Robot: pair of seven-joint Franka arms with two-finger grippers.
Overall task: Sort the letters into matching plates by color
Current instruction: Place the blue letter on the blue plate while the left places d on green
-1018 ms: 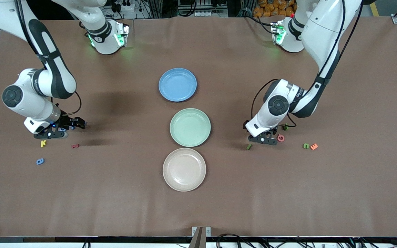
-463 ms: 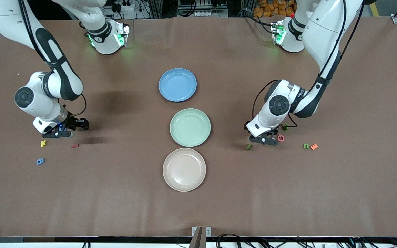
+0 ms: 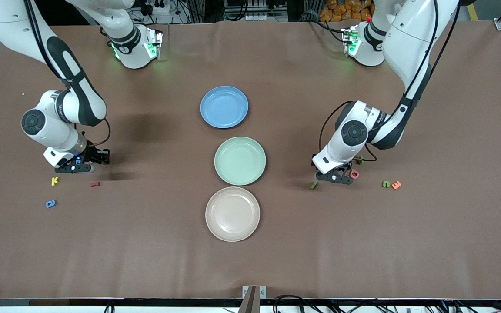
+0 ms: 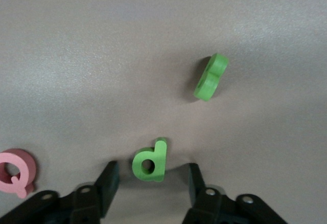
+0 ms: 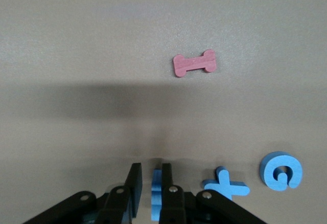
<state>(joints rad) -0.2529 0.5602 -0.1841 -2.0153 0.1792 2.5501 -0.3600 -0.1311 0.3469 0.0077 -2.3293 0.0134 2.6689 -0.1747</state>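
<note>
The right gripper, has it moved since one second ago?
Yes. The right gripper shifted slightly toward the plates and down toward the table, judged against the yellow letter, which stayed put.

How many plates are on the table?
3: the blue plate farthest from the front camera, the pale green plate in the middle, the beige plate nearest.

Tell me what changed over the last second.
The right gripper slid toward the table's middle and is closing on a blue letter. The left gripper edged slightly toward its own end, open around the green d. The plates, blue and green, and loose letters stayed put.
</note>
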